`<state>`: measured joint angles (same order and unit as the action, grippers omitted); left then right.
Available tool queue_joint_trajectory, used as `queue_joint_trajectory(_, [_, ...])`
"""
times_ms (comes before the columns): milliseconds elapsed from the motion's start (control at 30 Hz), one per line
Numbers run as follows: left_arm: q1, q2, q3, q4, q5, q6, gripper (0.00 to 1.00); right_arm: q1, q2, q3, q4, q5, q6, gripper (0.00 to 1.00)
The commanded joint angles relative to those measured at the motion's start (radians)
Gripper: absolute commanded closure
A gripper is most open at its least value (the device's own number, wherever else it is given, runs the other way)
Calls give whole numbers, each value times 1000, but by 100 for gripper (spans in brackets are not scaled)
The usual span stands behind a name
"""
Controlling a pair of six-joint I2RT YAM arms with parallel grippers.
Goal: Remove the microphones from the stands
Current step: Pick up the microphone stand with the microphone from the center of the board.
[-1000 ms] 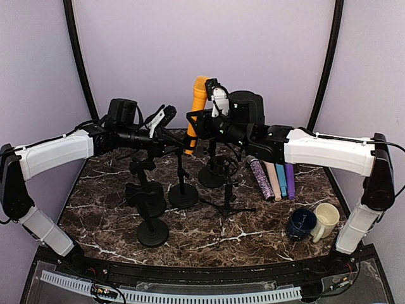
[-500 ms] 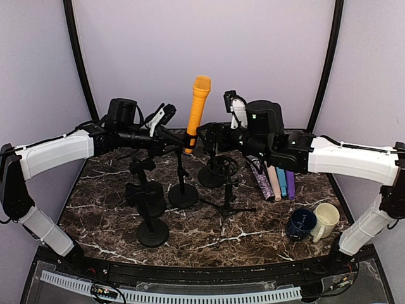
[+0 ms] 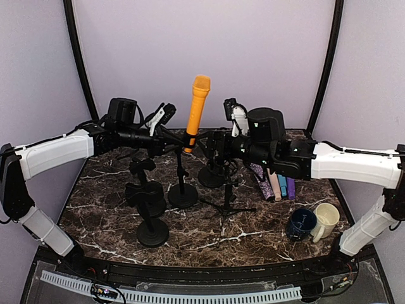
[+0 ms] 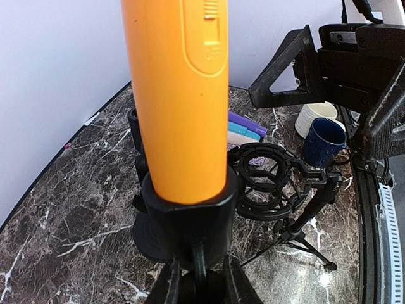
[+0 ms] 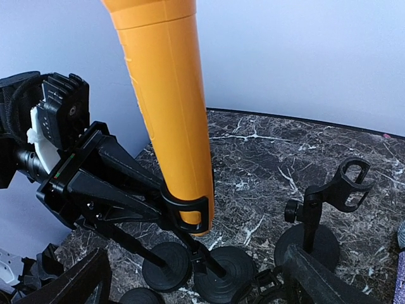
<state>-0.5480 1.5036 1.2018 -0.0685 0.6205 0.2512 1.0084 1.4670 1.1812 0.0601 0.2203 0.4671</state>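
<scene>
An orange microphone (image 3: 198, 109) stands nearly upright in the black clip of a stand (image 3: 183, 183) at the middle back of the table. My left gripper (image 3: 176, 143) reaches in from the left and is shut on the stand's stem just under the clip (image 4: 190, 215); in the left wrist view the gripper (image 4: 197, 282) pinches that stem below the orange microphone (image 4: 180, 95). My right gripper (image 3: 212, 144) hangs open just right of the microphone, not touching it. In the right wrist view the microphone (image 5: 172, 107) sits in its clip (image 5: 188, 214) beyond the wide-spread fingers of the right gripper (image 5: 196, 278).
Several empty black stands (image 3: 147, 193) crowd the left and middle. A shock-mount tripod (image 3: 226, 190) stands right of centre. Several coloured microphones (image 3: 273, 179) lie at the right. A navy mug (image 3: 301, 223) and a cream mug (image 3: 326, 218) sit near the front right.
My right gripper has let go of the microphone's upper body, opened wide and pulled back to the right and down. The microphone stays in the clip. The left arm has not moved.
</scene>
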Motion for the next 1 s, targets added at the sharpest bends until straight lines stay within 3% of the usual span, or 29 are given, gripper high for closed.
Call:
queue_joint_trajectory(0, [-3,-44,-3,-16,40,33,78,9,0,-13,58,-4,14,5])
queue_joint_trajectory(67, [-2,-33,-4,-26,40,38,60,8,-3,-18,58,-2,15,5])
queue_joint_trajectory(133, [-2,-25,-4,-28,37,39,53,9,-8,-24,58,2,17,5])
queue_joint_trajectory(333, [-3,-2,2,-27,24,39,42,10,-25,-39,64,13,18,5])
queue_joint_trajectory(433, [-2,19,19,-47,-2,45,41,10,-24,-40,64,16,22,5])
queue_joint_trajectory(667, [-2,55,66,-114,-5,81,49,10,-35,-53,72,25,29,5])
queue_joint_trajectory(967, [-3,28,72,-85,5,72,87,10,-50,-55,70,9,8,6])
